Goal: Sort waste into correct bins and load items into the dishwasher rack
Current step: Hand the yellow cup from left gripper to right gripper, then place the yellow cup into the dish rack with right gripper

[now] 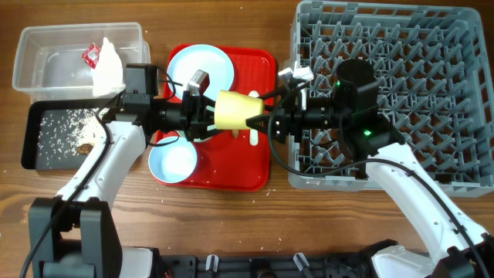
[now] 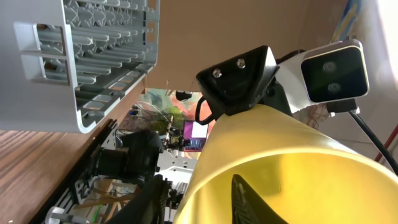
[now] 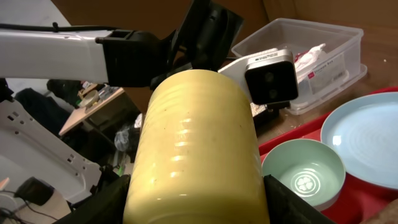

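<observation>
Waste appears sorted, paper [image 1: 108, 66] in tub [image 1: 46, 46] and rice [image 1: 62, 127] in black tray [image 1: 35, 123]; no dish shows in rack [image 1: 432, 46]; plate [image 1: 212, 62] and bowl [image 1: 174, 162] sit on red tray [image 1: 231, 174]; cup [image 1: 234, 110] hangs above it, left gripper [image 1: 207, 113] letting go of its rim, right gripper [image 1: 258, 122] clamped on its sides.

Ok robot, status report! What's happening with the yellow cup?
Left claw on rim of yellow cup, right claw round its body. Cup sideways above red tray. Only the right arm between cup and dishwasher rack.

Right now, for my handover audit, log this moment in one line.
phase: handover | cup: midair over red tray | left fingers: on rim | right fingers: around body
</observation>
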Available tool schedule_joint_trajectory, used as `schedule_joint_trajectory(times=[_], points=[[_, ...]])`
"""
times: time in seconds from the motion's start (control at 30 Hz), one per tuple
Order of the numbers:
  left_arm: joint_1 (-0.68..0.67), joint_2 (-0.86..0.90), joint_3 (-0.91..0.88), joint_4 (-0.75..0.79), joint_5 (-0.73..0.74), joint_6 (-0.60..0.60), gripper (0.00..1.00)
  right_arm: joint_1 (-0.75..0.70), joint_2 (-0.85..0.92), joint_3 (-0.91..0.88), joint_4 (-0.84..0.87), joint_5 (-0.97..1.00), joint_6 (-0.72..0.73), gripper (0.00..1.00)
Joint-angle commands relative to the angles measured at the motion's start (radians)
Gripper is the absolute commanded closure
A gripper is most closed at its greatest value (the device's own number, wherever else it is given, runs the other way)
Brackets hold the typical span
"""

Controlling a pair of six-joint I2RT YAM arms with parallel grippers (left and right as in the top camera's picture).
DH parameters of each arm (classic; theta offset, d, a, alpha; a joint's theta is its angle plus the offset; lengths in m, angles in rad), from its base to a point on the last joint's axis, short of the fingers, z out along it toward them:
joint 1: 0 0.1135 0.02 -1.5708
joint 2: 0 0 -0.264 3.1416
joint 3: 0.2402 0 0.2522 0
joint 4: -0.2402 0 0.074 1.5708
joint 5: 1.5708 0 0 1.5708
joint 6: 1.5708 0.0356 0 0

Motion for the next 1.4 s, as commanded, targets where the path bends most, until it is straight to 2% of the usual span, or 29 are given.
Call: schedule_joint_trajectory(times=[0.0,0.17,0.27,0.47,0.6,0.7,0.83,0.93,1.23,1.37], points=[[-0.003,0.002,0.009,0.003,0.026,0.007,0.59,-0.046,0.007,-0.001,-0.005,-0.005,0.041,0.54],[-0.003,0.002,0.009,0.003,0.011,0.015,0.56,-0.166,0.003,-0.001,-0.086,0.021,0.049,0.53],[-0.003,0.002,0.009,0.003,-0.077,0.018,0.56,-0.227,-0.011,-0.001,-0.176,0.105,0.077,0.53],[-0.003,0.002,0.009,-0.016,-0.412,0.140,0.54,-0.257,-0.148,0.011,-0.442,0.358,0.099,0.53],[-0.003,0.002,0.009,-0.087,-0.707,0.187,0.54,-0.257,-0.271,0.130,-0.787,0.685,0.099,0.53],[-0.003,0.002,0.009,-0.148,-0.879,0.204,0.54,-0.256,-0.297,0.202,-0.979,0.818,0.098,0.53],[-0.003,0.002,0.009,-0.203,-0.987,0.278,0.58,-0.249,-0.289,0.225,-1.164,0.903,0.098,0.54],[-0.003,0.002,0.009,-0.204,-1.023,0.291,0.58,-0.214,-0.250,0.225,-1.219,0.945,0.099,0.54],[-0.003,-0.050,0.011,-0.182,-1.030,0.340,0.59,-0.058,-0.025,0.225,-1.213,1.005,0.179,0.53],[-0.003,-0.116,0.027,-0.181,-1.051,0.373,0.55,-0.032,0.034,0.225,-1.180,1.007,0.182,0.47]])
